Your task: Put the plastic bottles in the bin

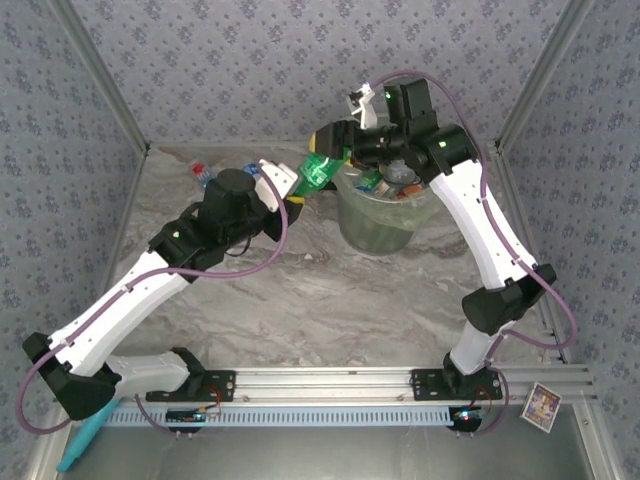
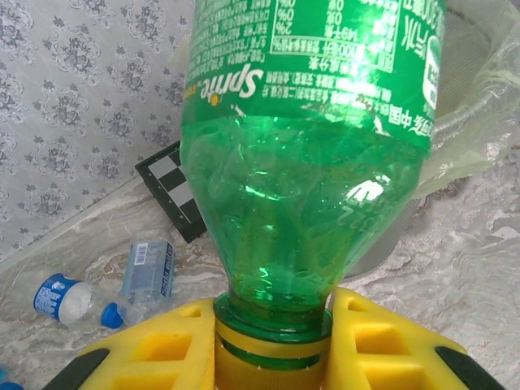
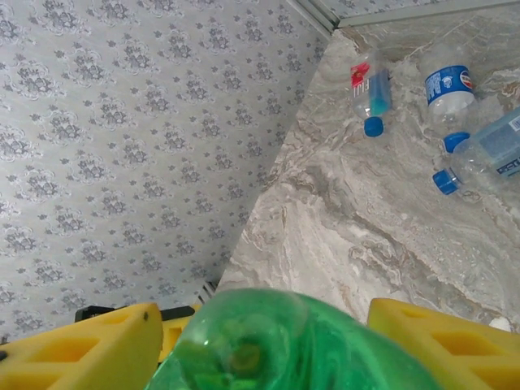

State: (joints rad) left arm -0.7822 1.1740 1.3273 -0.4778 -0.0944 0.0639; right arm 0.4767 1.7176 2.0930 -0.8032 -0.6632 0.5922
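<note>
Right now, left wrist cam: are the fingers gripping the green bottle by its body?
No: the left fingers clamp the green bottle at its narrow neck end, not around its wide body.

The enclosure walls (rear and both flanks) carry grey-blue wallpaper with a repeating pale floral motif. Bare metal posts run along the rear corners, slanting outward in the top view. The tabletop has a marble-look surface, grey-beige with darker veining. A slotted aluminium rail spans its near edge. Lighting is even and diffuse — shadows on the tabletop are soft.
</note>
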